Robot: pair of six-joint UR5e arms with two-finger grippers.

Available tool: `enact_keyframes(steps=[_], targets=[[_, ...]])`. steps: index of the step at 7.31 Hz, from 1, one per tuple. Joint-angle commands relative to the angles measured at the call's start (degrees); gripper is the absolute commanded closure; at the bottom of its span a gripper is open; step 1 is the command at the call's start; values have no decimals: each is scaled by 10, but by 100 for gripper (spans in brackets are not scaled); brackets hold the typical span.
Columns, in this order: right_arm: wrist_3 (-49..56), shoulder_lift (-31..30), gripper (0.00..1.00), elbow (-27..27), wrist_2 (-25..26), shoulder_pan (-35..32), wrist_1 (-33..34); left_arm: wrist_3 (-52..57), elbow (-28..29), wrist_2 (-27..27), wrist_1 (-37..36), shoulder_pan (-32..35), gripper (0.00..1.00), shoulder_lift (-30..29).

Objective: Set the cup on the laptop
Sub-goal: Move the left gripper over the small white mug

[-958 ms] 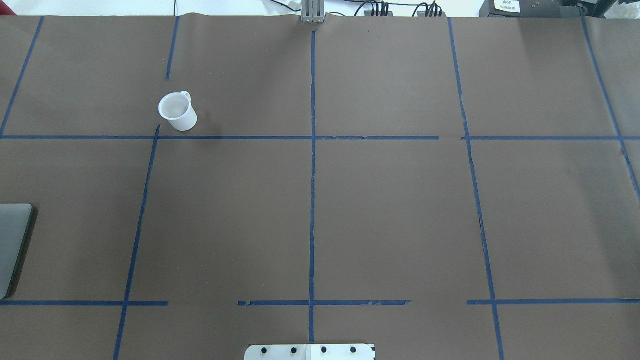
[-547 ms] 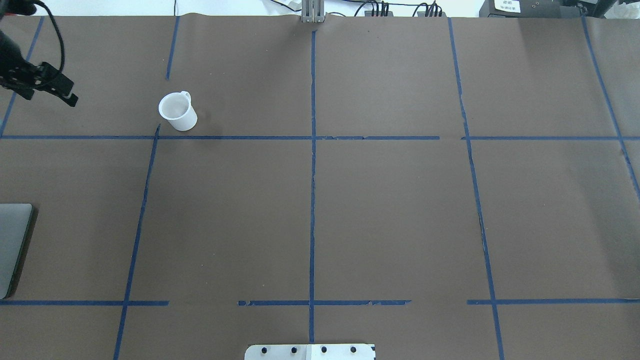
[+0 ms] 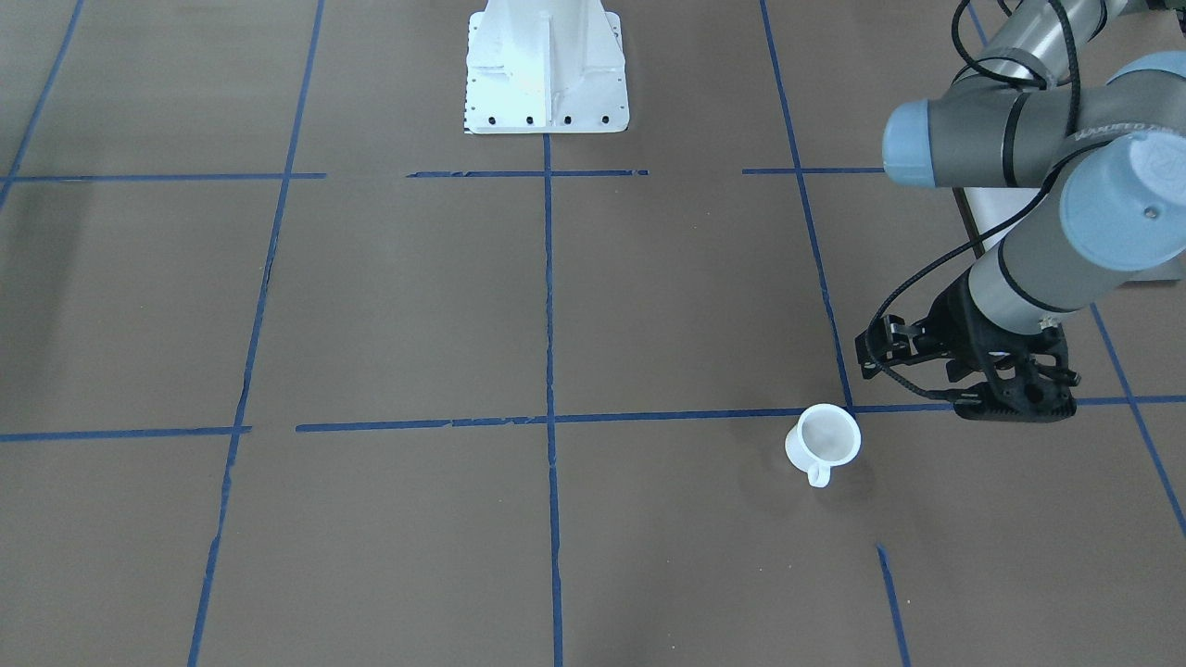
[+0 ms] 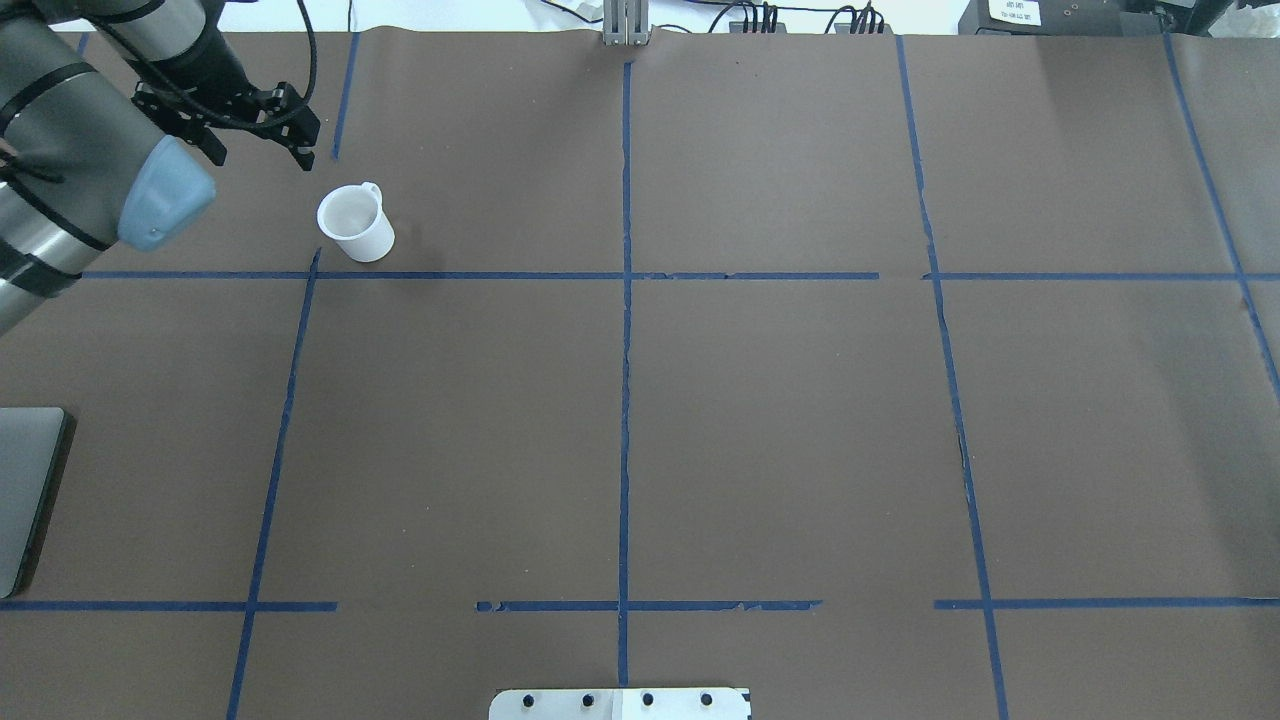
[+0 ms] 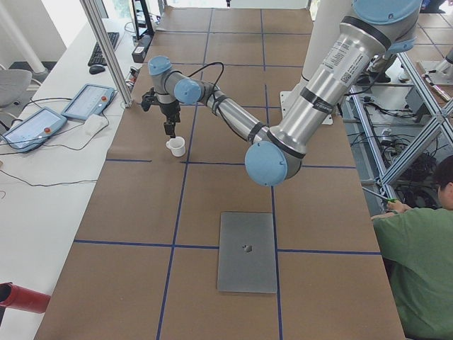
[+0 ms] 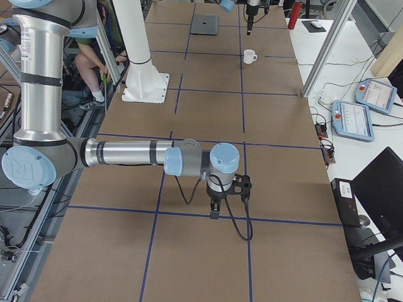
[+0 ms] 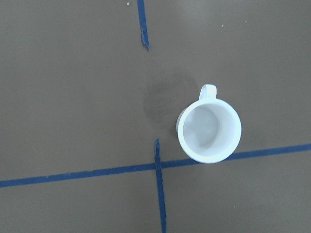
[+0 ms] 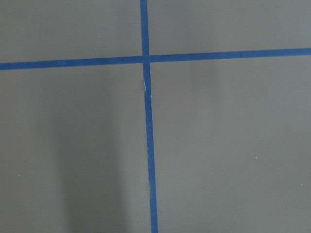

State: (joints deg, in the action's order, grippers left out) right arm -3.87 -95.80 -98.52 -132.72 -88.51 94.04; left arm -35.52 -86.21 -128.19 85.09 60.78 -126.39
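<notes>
table (image 4: pixel 780 430): brown cover, blue tape (image 4: pixel 624 400) grid. You will find nothing lying on it has shifted in the last second.
left arm (image 4: pixel 60 150): new to your overhead view. A second ago you saw none of it, and half a second ago only its gripper at the left edge. It now reaches over the far-left square.
right arm (image 6: pixel 126 153): forearm level and low over the table, wrist turned down above a tape crossing.
laptop (image 5: pixel 246 251): shut, flat, logo up, well apart from the cup (image 3: pixel 823 437).
left gripper (image 3: pixel 1015 408): points down, near the cup, not touching. Its jaws are wide open.
right gripper (image 6: pixel 214 212): points down. Its jaw width cannot be told.
cup: upright on the table, empty, by a tape line, handle away from your side.
</notes>
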Motion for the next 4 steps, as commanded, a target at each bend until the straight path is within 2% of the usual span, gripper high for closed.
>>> enact_keyframes(steps=[1,4], targets=[[0,0,0,0,0,0,0,-9,130,4,62,-3,0,-76],[0,0,0,0,0,0,0,-51,263,4,200,-26,0,-105]])
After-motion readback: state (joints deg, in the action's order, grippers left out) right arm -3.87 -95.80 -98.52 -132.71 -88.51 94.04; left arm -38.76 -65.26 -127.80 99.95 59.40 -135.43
